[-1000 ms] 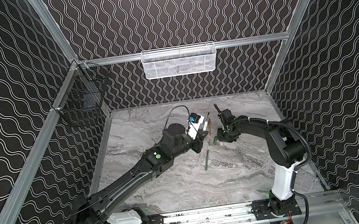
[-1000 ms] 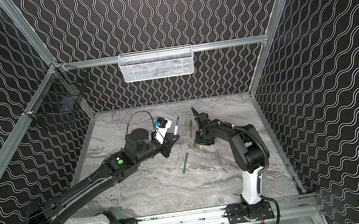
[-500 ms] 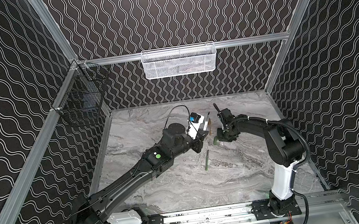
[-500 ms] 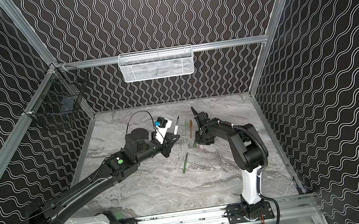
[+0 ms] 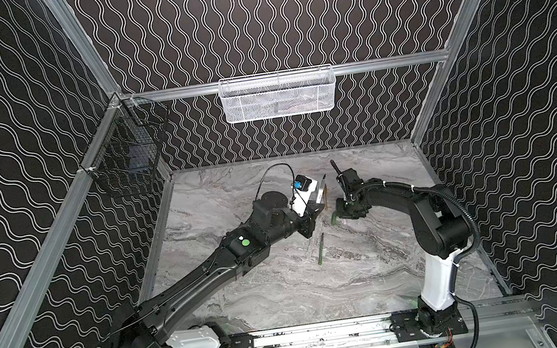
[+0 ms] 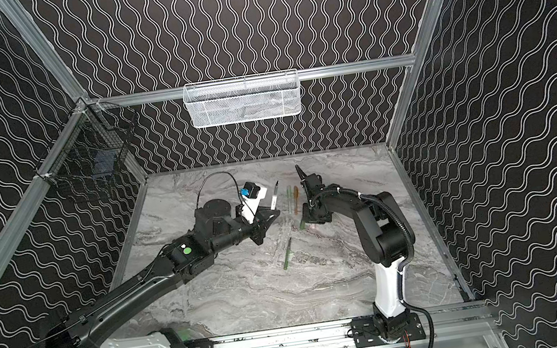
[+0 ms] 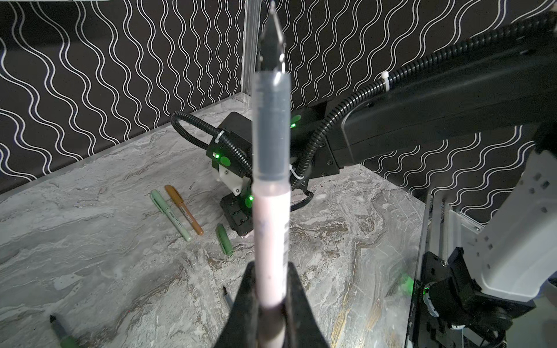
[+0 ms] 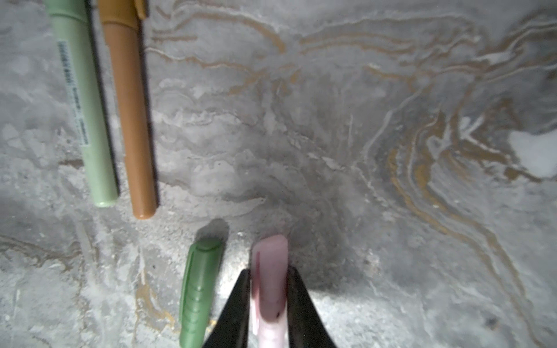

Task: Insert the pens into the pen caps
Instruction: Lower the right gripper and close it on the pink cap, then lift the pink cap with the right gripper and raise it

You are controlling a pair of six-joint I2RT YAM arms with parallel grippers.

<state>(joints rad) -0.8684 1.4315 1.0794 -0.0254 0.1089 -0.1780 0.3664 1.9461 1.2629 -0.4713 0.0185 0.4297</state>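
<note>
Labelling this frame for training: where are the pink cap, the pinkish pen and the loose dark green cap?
pink cap (image 8: 269, 271): right wrist view, its upper body.
pinkish pen (image 7: 271, 235): left wrist view, mid pink barrel.
dark green cap (image 8: 199, 292): right wrist view, middle of its side.

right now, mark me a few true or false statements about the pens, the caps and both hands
1. The left hand grips the pinkish white pen, whose tip is bare. True.
2. The pink cap is on that pen. False: the right hand has it, apart from the pen.
3. The pale green pen and the orange-brown pen lie side by side, both capped. True.
4. The dark green cap lies far from the pink cap. False: it lies right beside it.
5. The loose dark green pen has its cap on. False: its dark tip is bare.
</note>
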